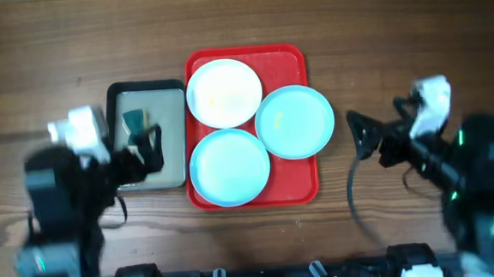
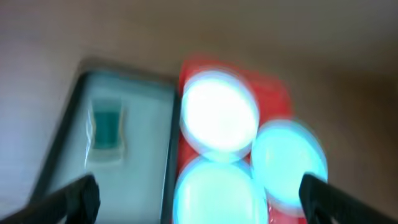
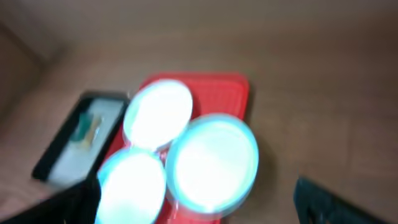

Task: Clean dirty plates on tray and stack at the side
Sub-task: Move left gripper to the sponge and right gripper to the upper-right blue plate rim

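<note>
Both grippers, left [image 1: 149,149] and right [image 1: 356,132], spread and empty; I judge the plates [image 1: 224,93] rigid, smooth, slippery: pinch at the rim

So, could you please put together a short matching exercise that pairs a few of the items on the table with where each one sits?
Things:
1. white plate
2. right-hand blue plate
3. sponge
4. red tray

Places:
A. inside the small black-rimmed tray
B. far left part of the red tray
C. overhanging the red tray's right rim
D. directly on the wooden table, right of the small tray

Pairs: 1-B, 2-C, 3-A, 4-D
</note>
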Robot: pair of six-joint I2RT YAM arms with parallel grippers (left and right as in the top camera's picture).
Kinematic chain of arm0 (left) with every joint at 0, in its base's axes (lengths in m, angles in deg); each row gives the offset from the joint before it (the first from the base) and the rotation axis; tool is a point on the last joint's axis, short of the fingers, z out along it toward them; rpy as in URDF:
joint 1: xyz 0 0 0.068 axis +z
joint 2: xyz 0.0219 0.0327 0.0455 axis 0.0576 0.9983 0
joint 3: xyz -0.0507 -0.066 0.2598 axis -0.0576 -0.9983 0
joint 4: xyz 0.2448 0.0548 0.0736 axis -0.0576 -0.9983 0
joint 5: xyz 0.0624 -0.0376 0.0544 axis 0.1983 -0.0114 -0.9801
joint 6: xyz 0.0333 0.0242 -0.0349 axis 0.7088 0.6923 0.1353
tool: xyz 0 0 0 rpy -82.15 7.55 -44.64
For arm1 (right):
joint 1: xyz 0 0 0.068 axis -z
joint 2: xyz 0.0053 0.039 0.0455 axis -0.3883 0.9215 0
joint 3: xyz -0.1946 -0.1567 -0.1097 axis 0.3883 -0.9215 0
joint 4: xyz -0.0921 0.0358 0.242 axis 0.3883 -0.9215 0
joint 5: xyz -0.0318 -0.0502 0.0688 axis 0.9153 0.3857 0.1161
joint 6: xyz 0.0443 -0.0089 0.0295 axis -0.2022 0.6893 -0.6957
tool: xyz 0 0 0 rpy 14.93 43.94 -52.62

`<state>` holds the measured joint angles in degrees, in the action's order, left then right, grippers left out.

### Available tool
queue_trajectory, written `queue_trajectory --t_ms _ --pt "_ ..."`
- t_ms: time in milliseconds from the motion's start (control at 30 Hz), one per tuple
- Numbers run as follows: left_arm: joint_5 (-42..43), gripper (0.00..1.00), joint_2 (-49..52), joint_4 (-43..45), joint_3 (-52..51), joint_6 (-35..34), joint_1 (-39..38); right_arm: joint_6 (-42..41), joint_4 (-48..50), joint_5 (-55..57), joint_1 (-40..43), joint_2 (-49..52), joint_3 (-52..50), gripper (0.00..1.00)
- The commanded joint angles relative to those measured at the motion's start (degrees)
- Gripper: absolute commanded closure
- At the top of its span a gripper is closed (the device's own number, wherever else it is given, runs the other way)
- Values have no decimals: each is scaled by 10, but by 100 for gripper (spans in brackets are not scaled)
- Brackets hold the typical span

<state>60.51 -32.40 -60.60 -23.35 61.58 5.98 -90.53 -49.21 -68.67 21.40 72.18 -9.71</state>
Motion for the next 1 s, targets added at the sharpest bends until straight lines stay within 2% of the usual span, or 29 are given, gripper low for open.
queue_trajectory --t_ms 0,67,100,133,167,200,333,433,533,600,700,867,967 --pt "12 0 192 -97 140 -1 -3 -17 -118 -38 -1 149 139 0" --pt "13 0 264 -114 147 -1 -3 -16 -142 -88 -1 214 150 2" --pt "13 0 289 -121 147 -1 -3 -3 -151 -111 -4 249 150 16" --pt "13 15 319 -131 147 -1 -3 7 -158 -104 -15 275 147 30" --pt "13 23 345 -134 146 -1 -3 7 -162 -85 -30 299 142 39" --pt "13 28 362 -135 146 -1 -3 5 -162 -63 -45 318 137 43" --pt "-41 25 397 -116 146 -1 -3 -67 -148 118 -91 406 136 41" --pt "-71 30 397 -87 146 -1 -3 -81 -102 156 -92 463 136 42" --pt "-78 33 397 -81 145 -1 -3 -89 -75 185 -92 548 136 56" --pt "-78 34 397 -78 145 -1 -3 -88 -55 185 -92 587 136 70" --pt "-78 38 397 -74 145 -1 -3 -88 -46 194 -92 602 136 74" --pt "-78 44 397 -70 143 -1 -3 -90 -39 197 -92 602 136 96" --pt "-78 44 397 -52 119 -1 -3 -89 -40 197 -92 602 136 96"
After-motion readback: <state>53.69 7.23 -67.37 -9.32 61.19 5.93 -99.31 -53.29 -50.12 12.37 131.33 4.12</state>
